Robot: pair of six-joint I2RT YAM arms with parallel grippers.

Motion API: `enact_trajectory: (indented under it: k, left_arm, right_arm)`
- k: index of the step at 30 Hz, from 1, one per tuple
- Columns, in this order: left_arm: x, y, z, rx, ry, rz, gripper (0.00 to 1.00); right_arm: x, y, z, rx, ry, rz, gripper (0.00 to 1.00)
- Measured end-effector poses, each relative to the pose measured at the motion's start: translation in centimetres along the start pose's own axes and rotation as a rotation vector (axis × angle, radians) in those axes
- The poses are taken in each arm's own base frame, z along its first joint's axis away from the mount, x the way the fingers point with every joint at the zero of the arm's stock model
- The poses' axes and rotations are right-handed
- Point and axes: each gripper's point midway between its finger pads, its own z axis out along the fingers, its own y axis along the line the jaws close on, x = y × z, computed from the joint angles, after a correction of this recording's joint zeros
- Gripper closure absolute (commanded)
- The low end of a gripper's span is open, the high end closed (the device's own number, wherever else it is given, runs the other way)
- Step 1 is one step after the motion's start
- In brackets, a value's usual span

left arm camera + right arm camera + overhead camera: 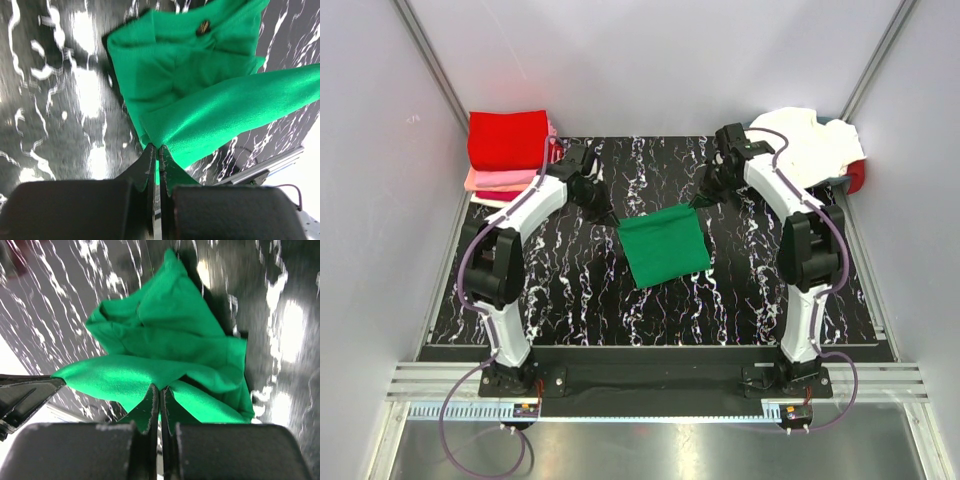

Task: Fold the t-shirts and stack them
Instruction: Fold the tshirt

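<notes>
The bright green t-shirt (664, 246) hangs folded between both grippers over the middle of the black white-veined mat (570, 300), its lower edge lying on the mat. My left gripper (611, 215) is shut on its far left corner; the left wrist view shows the cloth (200, 100) pinched at the fingertips (156, 150). My right gripper (696, 203) is shut on its far right corner; the right wrist view shows the cloth (165, 355) clamped at the tips (160, 390). A stack of folded red and pink t-shirts (507, 150) lies at the back left. Crumpled white and cream t-shirts (807, 140) lie at the back right.
Grey walls close in the left, right and back sides. A bit of red cloth (857, 176) shows under the white pile at the right edge. A metal rail (650, 380) with the arm bases runs along the near edge of the mat.
</notes>
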Motion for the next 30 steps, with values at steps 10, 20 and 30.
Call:
enact_trajectory:
  k: [10,20,30]
  left_arm:
    - [-4.7,0.2,3.4,-0.002,-0.001,-0.01,1.0]
    - [-9.4,1.5,9.0,0.01,0.038,-0.031,0.7]
    - [-14.3,1.2,7.5,0.108,-0.026,-0.078,0.29]
  right_arm:
    - [-4.1,-0.6,3.6,-0.006,-0.005,0.013,1.0]
    - [-6.8,-2.7,8.7,0.016,0.026,0.072,0.8]
    - [-14.1,-2.4,5.7,-0.037,-0.127,0.112,0.23]
